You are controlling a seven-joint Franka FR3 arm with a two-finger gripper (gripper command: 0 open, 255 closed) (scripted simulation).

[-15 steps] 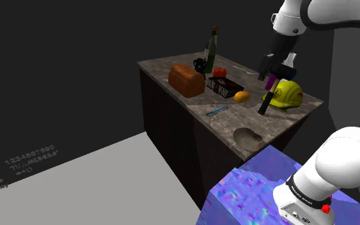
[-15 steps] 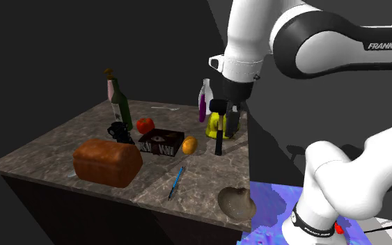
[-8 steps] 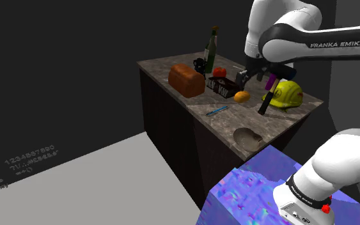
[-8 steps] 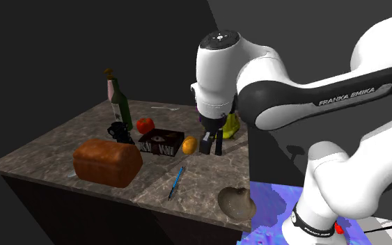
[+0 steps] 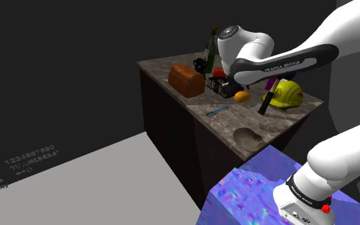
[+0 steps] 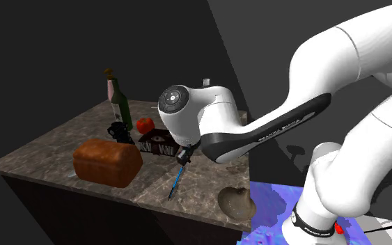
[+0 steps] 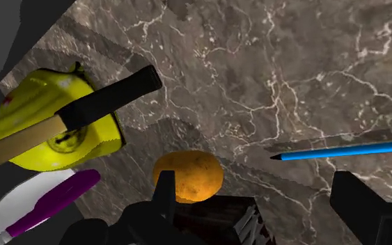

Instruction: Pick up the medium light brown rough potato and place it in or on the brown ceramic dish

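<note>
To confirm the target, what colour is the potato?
The potato is orange-brown, faintly speckled; the wrist view shows it best.

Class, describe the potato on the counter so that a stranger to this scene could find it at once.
Start at the dark marble-patterned counter. Between the yellow hard hat and the dark printed box lies the small orange-brown rounded potato. It alone is oval and orange with a rough skin; the red tomato sits farther back.

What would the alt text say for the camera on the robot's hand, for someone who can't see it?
An open black gripper hangs over a marbled brown table top, with an orange-brown potato beside one finger. Nearby lie a blue pen and a hammer across a yellow hard hat.
</note>
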